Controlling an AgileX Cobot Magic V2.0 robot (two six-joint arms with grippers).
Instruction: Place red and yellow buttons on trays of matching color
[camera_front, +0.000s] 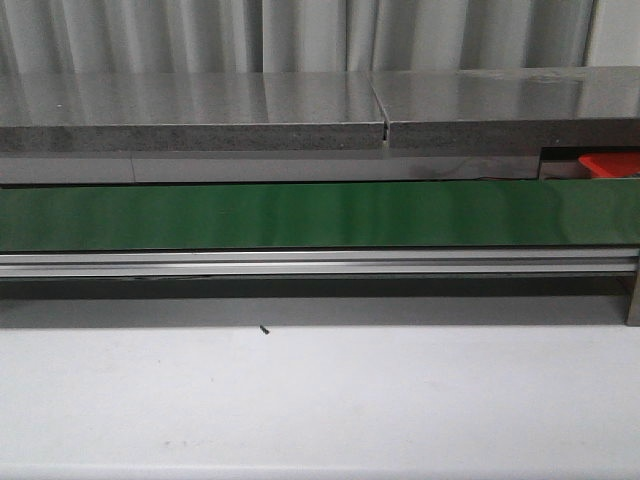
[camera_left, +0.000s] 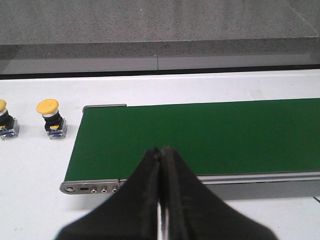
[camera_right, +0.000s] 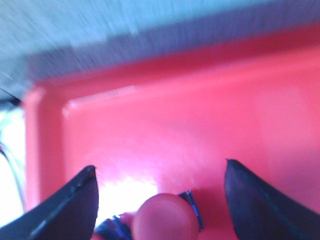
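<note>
A red button (camera_right: 165, 217) sits in the red tray (camera_right: 165, 125), between the spread fingers of the right gripper (camera_right: 160, 200) and close beneath it, its rounded cap up toward the wrist camera and a dark, blue-edged base showing under the cap. The jaws stand wide apart with a clear gap on either side of the cap, so the button looks released rather than held, though the blur leaves it unclear whether it rests fully on the tray floor. Ahead of the fingers the tray floor is bare up to its raised rim, and a corner of the rim lies off to one side; straight up looks like the freest way out. In the front view only a corner of the tray shows, behind the belt (camera_front: 320, 215) at the far right. The left gripper (camera_left: 162, 165) is clenched on nothing, hovering over the near edge of the belt. Two yellow buttons (camera_left: 49, 107) stand upright on the white table (camera_left: 30, 165) off the belt's end, to one side of that gripper and ahead of it, so the left arm is the nearer. No yellow tray is in view.
</note>
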